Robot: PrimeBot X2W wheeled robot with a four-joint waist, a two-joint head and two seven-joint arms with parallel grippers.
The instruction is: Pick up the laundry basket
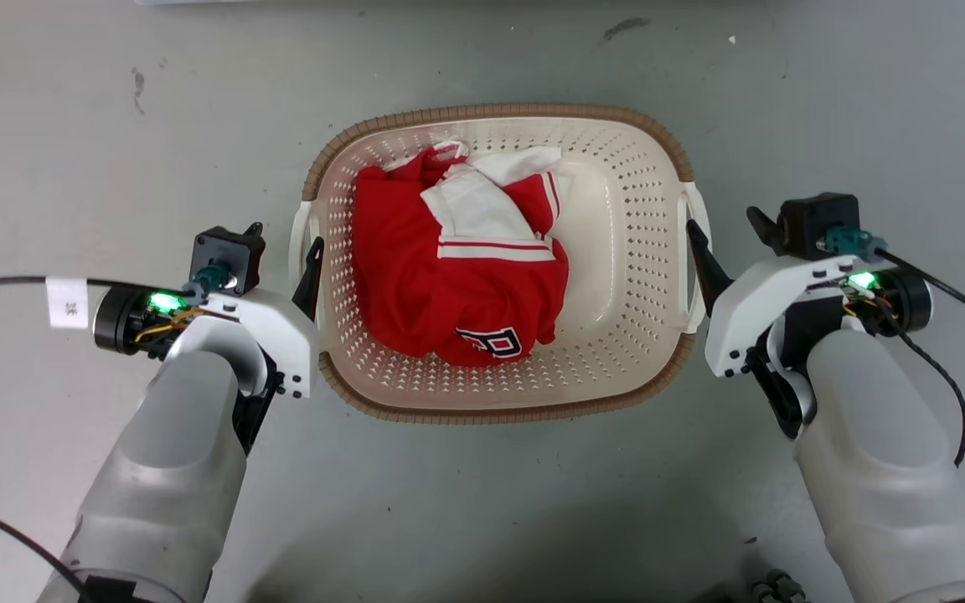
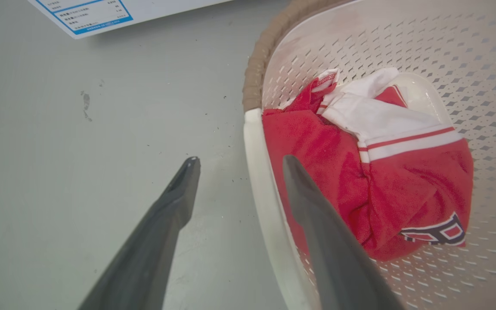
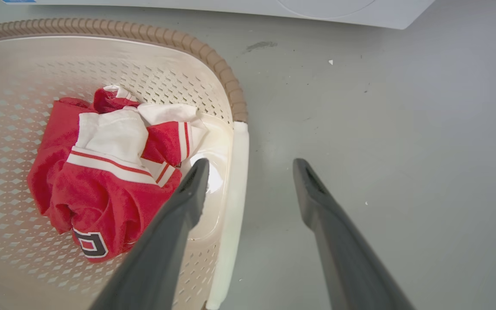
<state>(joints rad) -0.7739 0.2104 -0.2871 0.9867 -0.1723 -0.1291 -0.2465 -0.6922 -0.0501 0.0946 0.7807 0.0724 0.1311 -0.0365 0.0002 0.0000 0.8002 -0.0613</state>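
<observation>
The laundry basket (image 1: 616,251) is cream-white and perforated, with a brown woven-look rim, and stands on the grey floor between my arms. A crumpled red and white garment (image 1: 449,276) lies inside it. My left gripper (image 1: 307,261) is open at the basket's left white handle (image 2: 254,172). In the left wrist view the left gripper (image 2: 240,160) has one finger outside over the floor and the other inside the basket (image 2: 403,43). My right gripper (image 1: 698,251) is open at the right handle (image 3: 237,172). In the right wrist view the right gripper (image 3: 250,163) straddles that handle the same way.
A white appliance base (image 3: 230,6) runs along the floor beyond the basket, and a blue-edged label (image 2: 93,13) shows on it. Black cables (image 1: 943,377) trail from both wrists. Bare grey floor (image 1: 72,126) surrounds the basket.
</observation>
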